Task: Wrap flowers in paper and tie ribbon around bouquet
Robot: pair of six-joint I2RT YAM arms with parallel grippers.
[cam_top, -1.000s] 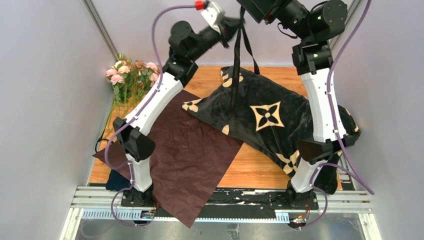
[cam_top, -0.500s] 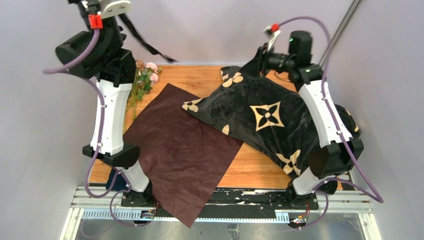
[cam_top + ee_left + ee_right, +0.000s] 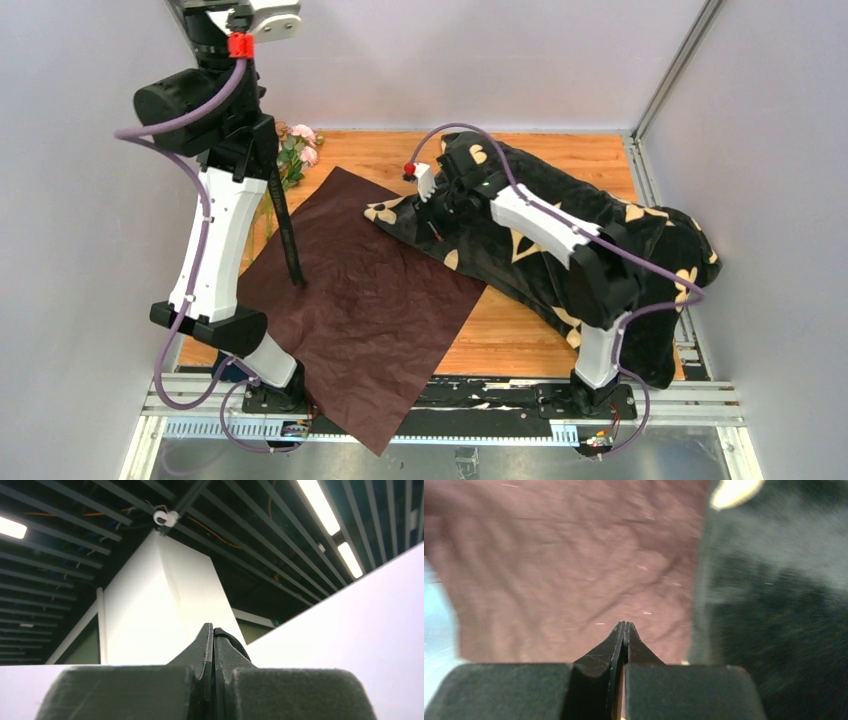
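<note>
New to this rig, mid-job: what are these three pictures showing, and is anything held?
Two robot arms stand at the near edge of a wooden table. The wide picture looks down from above and behind them; the other two come from each wrist's camera. On the table lie the burgundy paper, pink flowers at far left, and a black blanket. The left pincer, raised high, is shut on the black ribbon, which hangs over the paper. The right pincer is shut, empty, near the blanket's edge.

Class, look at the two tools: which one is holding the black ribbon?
The left tool, raised high, is shut on the ribbon, which hangs down over the paper. The right tool is shut on nothing, low by the blanket.
</note>
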